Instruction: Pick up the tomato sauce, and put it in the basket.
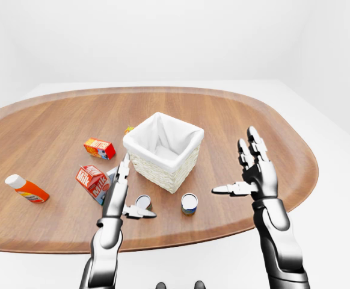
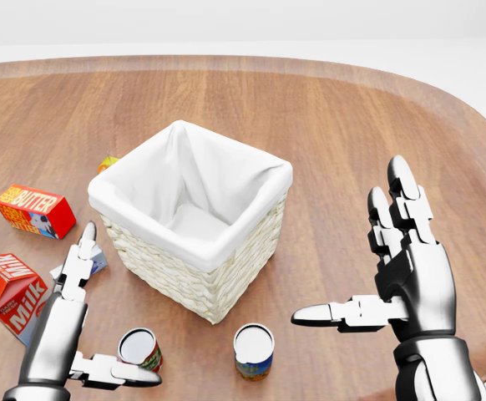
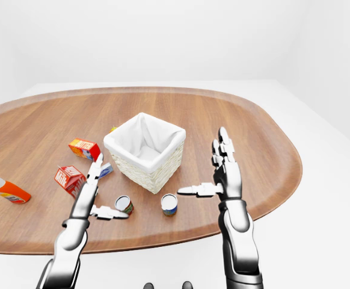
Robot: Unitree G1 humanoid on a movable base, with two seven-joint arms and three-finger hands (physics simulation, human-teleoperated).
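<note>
Tomato sauce is judged to be one of two small round tins standing on the oval wooden table (image 1: 271,120), below the basket in the head view; which of the two cannot be settled from the labels. The left hand (image 2: 84,334) is seen spread, fingers extended, with its thumb lying just beside the red-labelled tin with a pale lid (image 2: 140,348); nothing is gripped. The right hand (image 2: 393,276) is likewise held wide and empty, thumb pointed toward the blue-and-yellow-labelled tin (image 2: 254,351), which stands apart from it. The white-lined woven wicker basket (image 2: 251,242) is placed just above both tins and between the two hands.

Risks are noted as follows. The wrong tin could be taken — both are alike in shape and the print is too small to read. The red-labelled tin could be knocked over or rolled by the left thumb if closure is begun off-centre. A tin carried low could strike the basket rim, the wall being tall.

Legible writing: "Milk" on the red-and-white carton (image 2: 9,292) at the left, and "BUTTER" on the orange-red box (image 2: 34,210) above it. An orange bottle with a white cap (image 1: 26,188) lies well to the left; its label is unreadable.
</note>
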